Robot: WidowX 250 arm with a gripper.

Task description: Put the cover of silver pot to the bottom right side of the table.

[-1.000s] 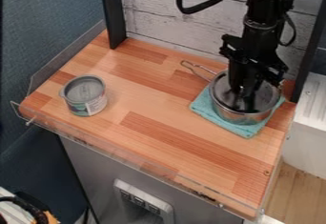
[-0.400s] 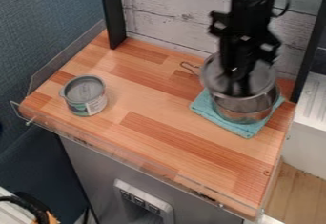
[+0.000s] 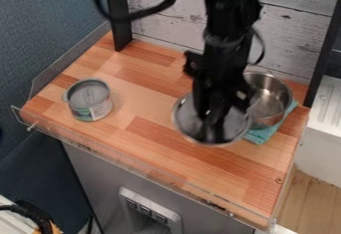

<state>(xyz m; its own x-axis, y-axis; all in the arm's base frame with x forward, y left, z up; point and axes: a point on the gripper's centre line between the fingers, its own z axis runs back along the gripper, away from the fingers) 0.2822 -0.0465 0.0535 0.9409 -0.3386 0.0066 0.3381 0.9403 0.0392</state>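
Pot cover [image 3: 186, 122], just the one, was up over the middle of the desk [image 3: 143, 151] in the camera view, with the single black hand [image 3: 213, 123] clamped on it. One silver pot [image 3: 271, 98] sat uncovered just beside it on one teal cloth [image 3: 258, 138], plus one can [image 3: 90, 106] over on the left.

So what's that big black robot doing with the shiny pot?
The robot's gripper is holding the pot's round lid over the wooden table. The lid is off, so you can see right inside the silver pot, which sits on a blue-green cloth. The lid isn't at the table's bottom right corner yet, where it's meant to go. A can stands over on the left.
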